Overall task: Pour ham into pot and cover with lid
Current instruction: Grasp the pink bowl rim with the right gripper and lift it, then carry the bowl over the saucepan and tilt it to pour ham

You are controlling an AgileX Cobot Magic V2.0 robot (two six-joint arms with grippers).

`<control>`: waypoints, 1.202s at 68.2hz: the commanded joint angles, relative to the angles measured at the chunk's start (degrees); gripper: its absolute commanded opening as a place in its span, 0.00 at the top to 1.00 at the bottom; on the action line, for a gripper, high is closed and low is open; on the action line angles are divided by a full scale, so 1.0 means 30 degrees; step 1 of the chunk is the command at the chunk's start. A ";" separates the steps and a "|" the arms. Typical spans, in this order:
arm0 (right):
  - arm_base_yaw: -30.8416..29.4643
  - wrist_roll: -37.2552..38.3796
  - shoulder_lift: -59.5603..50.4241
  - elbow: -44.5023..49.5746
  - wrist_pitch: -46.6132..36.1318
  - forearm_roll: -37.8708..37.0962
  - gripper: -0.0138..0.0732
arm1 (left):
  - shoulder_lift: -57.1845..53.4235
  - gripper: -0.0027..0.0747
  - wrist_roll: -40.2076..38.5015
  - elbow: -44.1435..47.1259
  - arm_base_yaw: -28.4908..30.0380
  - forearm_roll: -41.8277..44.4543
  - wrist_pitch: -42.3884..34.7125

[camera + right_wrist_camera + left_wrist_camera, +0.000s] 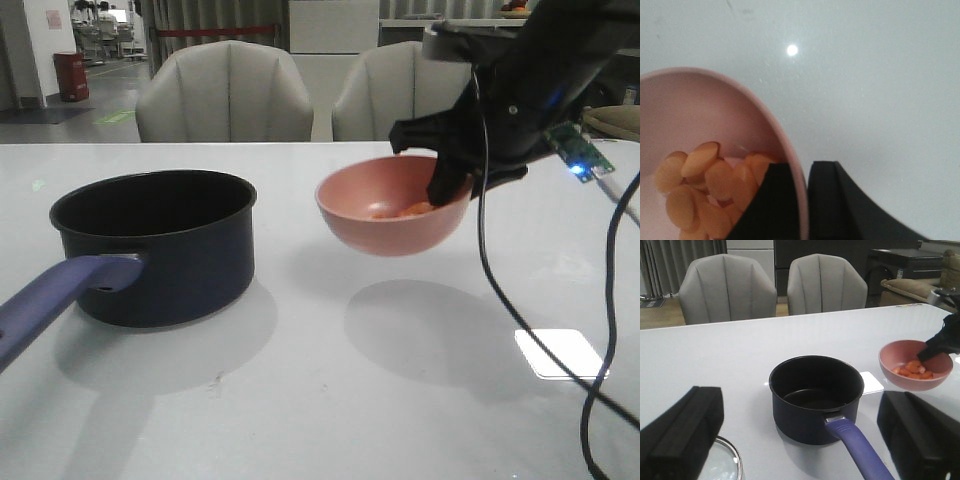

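We see our right hand pinching the rim of the salmon-pink round bowl, one finger inside and one outside, so the bowl hangs clear of the white table and stays nearly level. That keeps the ham, a heap of thin orange-pink rounds, settled in the bottom until the bowl is over the pot. The dark navy round saucepan stands empty on the table to the left of the bowl, well apart, its long purple-blue handle pointing toward us and away from the pouring side. Our left hand waits spread wide above the round glass lid with the silver rim, which lies just beside the pot, presumably ready for the covering step.
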 commanded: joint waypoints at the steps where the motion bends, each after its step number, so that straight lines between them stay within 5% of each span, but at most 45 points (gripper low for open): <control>1: 0.0210 -0.0198 -0.1515 -0.1293 -0.0877 0.0652 0.69 | 0.0215 0.11 -0.0007 -0.0501 -0.0179 -0.0088 -0.1523; 17: 0.3110 -0.2729 -0.0922 -0.4629 0.0688 0.0495 0.69 | 0.0215 0.11 -0.0007 -0.0501 -0.0179 -0.0088 -0.1523; 29: 0.5190 -0.2943 0.0416 -0.6865 -0.1372 0.0450 0.69 | 0.0215 0.11 -0.0007 -0.0501 -0.0179 -0.0088 -0.1523; 41: 0.6078 -0.2943 0.0981 -0.6111 -0.7877 0.0412 0.69 | 0.0215 0.11 -0.0007 -0.0501 -0.0179 -0.0088 -0.1523; 55: 0.6345 -0.4217 0.1222 -0.2759 -1.8483 0.0300 0.69 | 0.0215 0.11 -0.0007 -0.0501 -0.0179 -0.0088 -0.1523; 64: 0.6345 -0.7332 0.1950 -0.1659 -2.2256 0.0203 0.69 | 0.0215 0.11 -0.0007 -0.0501 -0.0179 -0.0088 -0.1523; 82: 0.7492 -1.7457 0.2844 -0.1640 -2.3694 -0.0075 0.69 | 0.0215 0.11 -0.0007 -0.0501 -0.0179 -0.0088 -0.1523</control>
